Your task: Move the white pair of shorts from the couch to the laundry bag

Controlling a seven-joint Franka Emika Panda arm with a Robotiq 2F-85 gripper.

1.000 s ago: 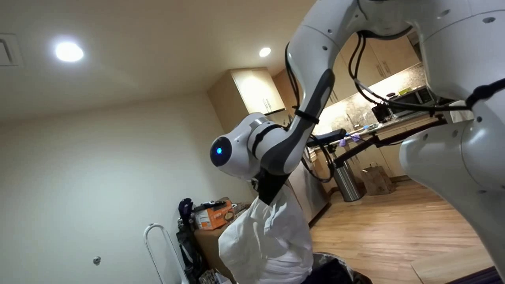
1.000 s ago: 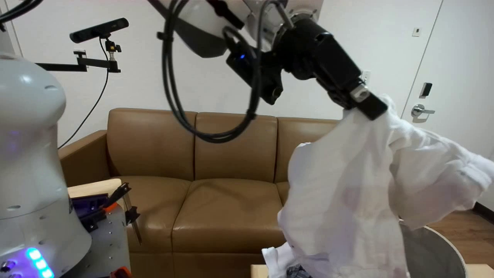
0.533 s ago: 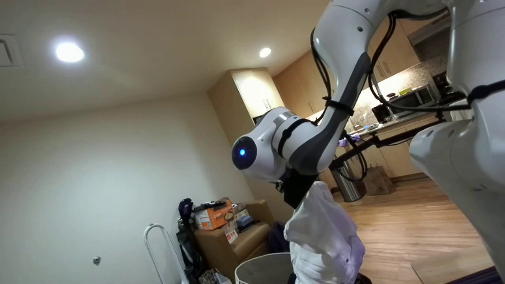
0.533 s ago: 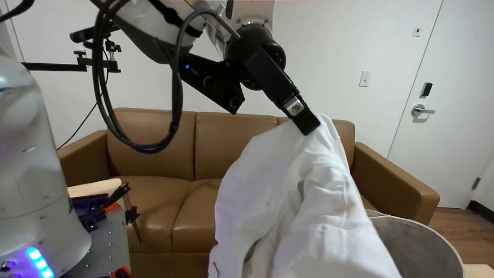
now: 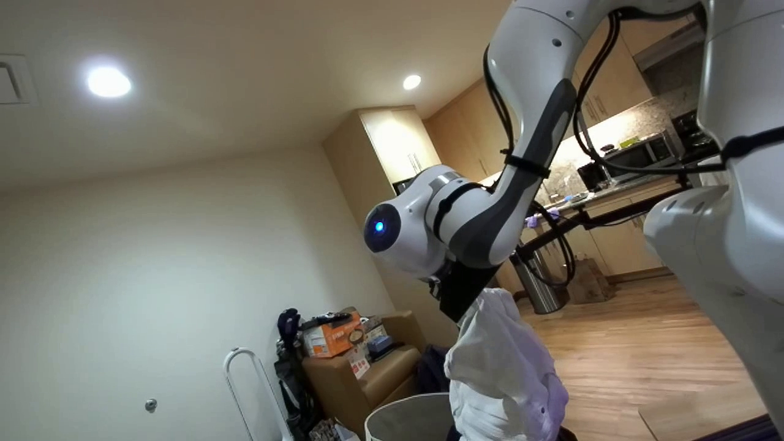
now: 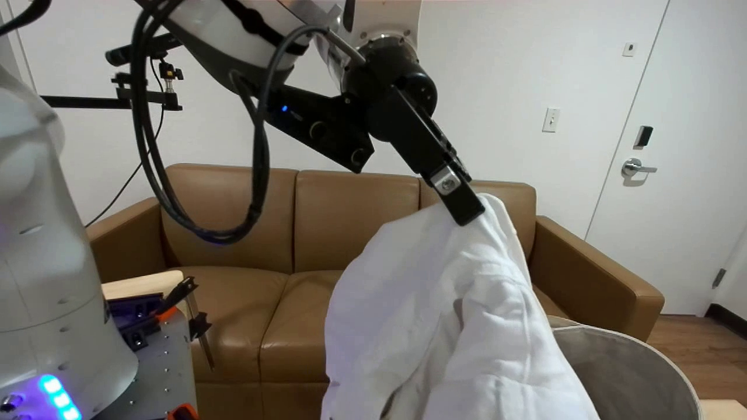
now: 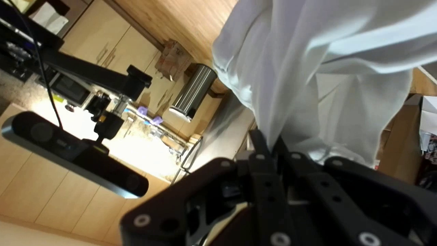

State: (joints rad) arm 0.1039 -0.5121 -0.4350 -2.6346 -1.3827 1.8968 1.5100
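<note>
Firstly, one gripper [image 7: 269, 145]: black, two-fingered, slanting downward in an exterior view, its jaws pressed nearly together on a pinched fold of white shorts [image 6: 449, 326]. The shorts: creased, gathered at the fingertips [image 6: 465, 209], hanging in mid-air, lower end cut off by the frame in both exterior views. One laundry bag [image 6: 633, 373]: round-rimmed, grey within, seen beside the shorts in both exterior views and partly hidden by them; whether they hang over its mouth cannot be told. One couch [image 6: 356, 233]: brown, with three back cushions, behind the shorts in an exterior view. One robot arm [image 5: 527, 86]: white and dark grey, black cables [image 6: 219, 235] looping from it. One steel bin [image 7: 194, 92] and one brown paper bag [image 7: 174, 59]: near each other on a wood floor [image 7: 191, 20] in the wrist view. One camera [image 7: 75, 153]: black, bar-shaped, on a jointed mount [image 7: 92, 73]. One box [image 5: 337, 337]: orange and white, among small articles on brown upholstery [image 5: 332, 372]. One door [image 6: 694, 192]: white, with a metal lever handle [image 6: 637, 168]. One light switch [image 6: 551, 119]: wall-mounted.
</note>
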